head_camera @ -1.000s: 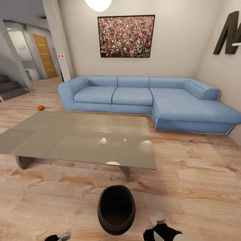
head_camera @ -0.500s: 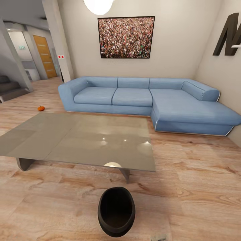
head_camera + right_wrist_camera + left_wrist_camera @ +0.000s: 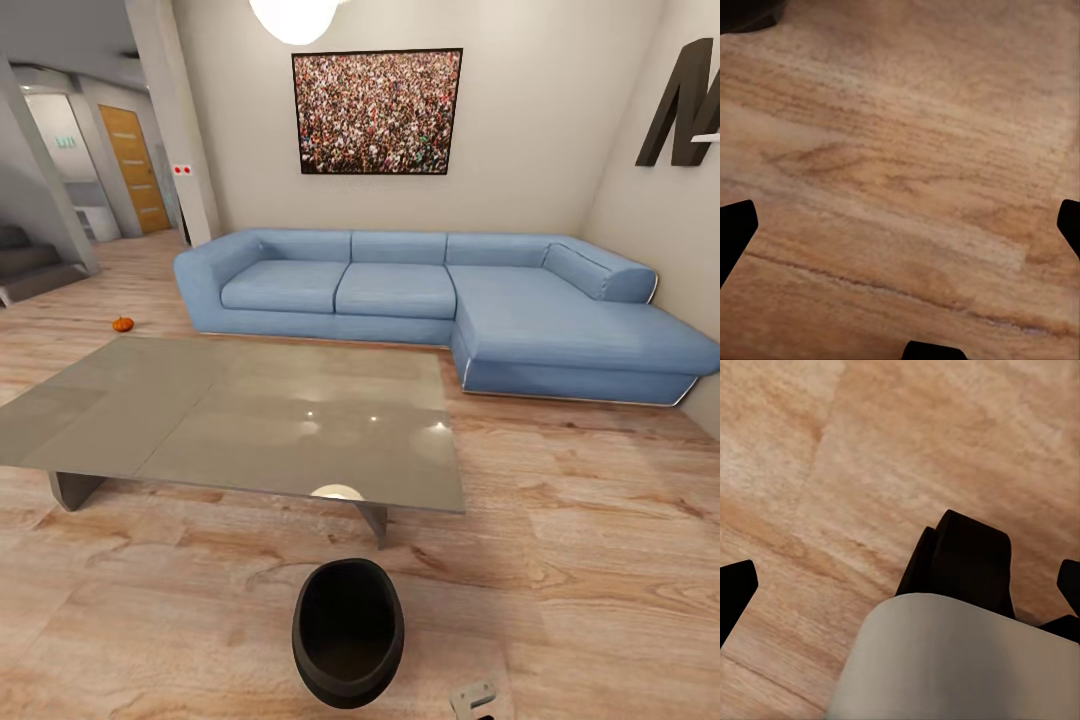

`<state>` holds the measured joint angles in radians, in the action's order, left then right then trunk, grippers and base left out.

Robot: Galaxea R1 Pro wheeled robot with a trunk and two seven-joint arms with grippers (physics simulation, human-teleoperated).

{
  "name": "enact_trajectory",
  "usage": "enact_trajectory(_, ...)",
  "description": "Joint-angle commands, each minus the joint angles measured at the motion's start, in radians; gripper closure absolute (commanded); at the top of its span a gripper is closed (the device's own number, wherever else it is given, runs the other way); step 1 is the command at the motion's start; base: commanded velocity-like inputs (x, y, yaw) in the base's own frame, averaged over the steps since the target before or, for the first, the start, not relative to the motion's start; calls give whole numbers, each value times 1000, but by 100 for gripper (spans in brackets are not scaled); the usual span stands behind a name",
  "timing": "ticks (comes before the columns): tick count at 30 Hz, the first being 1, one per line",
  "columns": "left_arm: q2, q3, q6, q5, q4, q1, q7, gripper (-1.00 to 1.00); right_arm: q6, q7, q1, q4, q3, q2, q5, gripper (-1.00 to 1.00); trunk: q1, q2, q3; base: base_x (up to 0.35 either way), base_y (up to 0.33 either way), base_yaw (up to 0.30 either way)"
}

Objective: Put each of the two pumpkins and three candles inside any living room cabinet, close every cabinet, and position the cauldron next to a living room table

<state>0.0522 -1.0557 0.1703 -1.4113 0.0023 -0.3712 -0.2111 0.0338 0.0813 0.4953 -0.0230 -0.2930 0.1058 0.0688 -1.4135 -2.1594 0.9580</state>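
Black fingertips of the right gripper (image 3: pixel 900 217) stand wide apart over bare wooden floor (image 3: pixel 907 150), holding nothing; the left gripper (image 3: pixel 900 577) is likewise spread and empty, both arms hanging low. Cauldron (image 3: pixel 348 630) rests on the floor just beside the table (image 3: pixel 150 400), so that step looks done. One pumpkin (image 3: pixel 122 324) lies beyond the table near the sofa (image 3: pixel 400 290); fetching it calls for driving around.

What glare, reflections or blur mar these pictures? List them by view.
Head view: the glossy table mirrors the ceiling lamp as pale bright spots, the lamp itself blows out white, and the cauldron mouth is featureless black. Left wrist view: soft, with a blurred pale arm part up close. Right wrist view: floor grain slightly smeared, no glare.
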Motion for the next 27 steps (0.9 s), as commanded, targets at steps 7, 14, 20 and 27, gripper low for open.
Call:
enact_trajectory(7, -1, 0, 1, 0, 0, 0, -1, -100, -1, -1, 0, 0, 0, 1, 2, -100, 0, 0, 0, 0, 0, 0)
enact_trajectory(14, -3, 0, 2, 1, -1, 0, 0, -100, -2, -2, -1, -1, 0, 1, 3, -100, 11, 21, -9, 0, 0, 0)
enact_trajectory(20, -3, 0, 2, 1, -1, 0, 0, -100, -2, -2, -1, -2, 0, 0, 3, -100, 34, 63, -28, 0, 0, 0)
enact_trajectory(27, -3, 0, 2, 1, -6, 0, 0, -100, -2, -2, -1, -2, 0, 0, 5, -100, 61, 112, -50, 0, 0, 0)
